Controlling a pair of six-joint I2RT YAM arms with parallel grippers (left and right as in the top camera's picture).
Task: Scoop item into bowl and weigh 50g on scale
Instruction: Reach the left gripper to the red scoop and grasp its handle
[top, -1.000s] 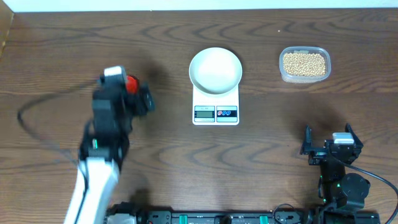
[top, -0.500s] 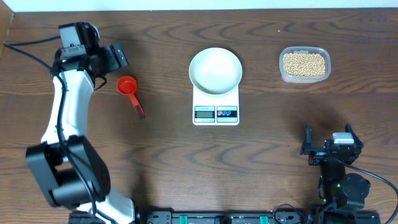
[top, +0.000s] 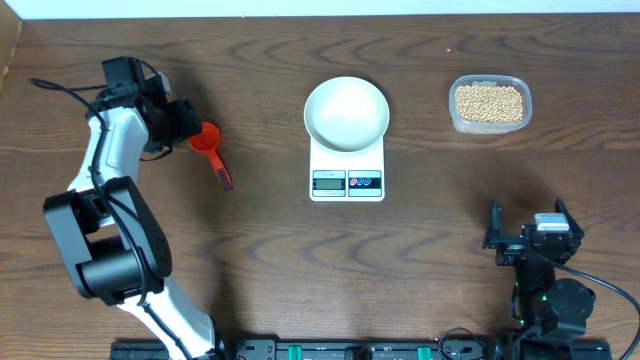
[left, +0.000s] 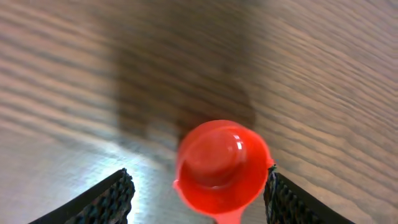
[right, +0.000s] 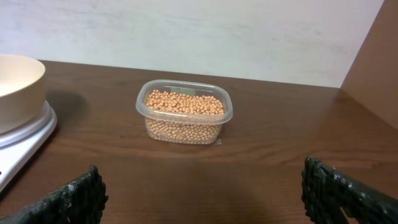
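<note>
The white bowl stands empty on the white scale at the table's middle; the bowl and scale also show at the left of the right wrist view. Beige beans fill a clear plastic tub at the back right. A red scoop lies on the table left of the scale. My left gripper is open just beside the scoop's cup, which lies below its fingertips. My right gripper is open and empty near the front right.
The tub sits ahead of my right gripper's fingers with bare wood between. A pale wall runs along the table's far edge. A black cable trails from the left arm.
My left arm swung from the front left up to the back left, then came down toward the red scoop. The scoop, bowl, scale and right arm have not moved.
</note>
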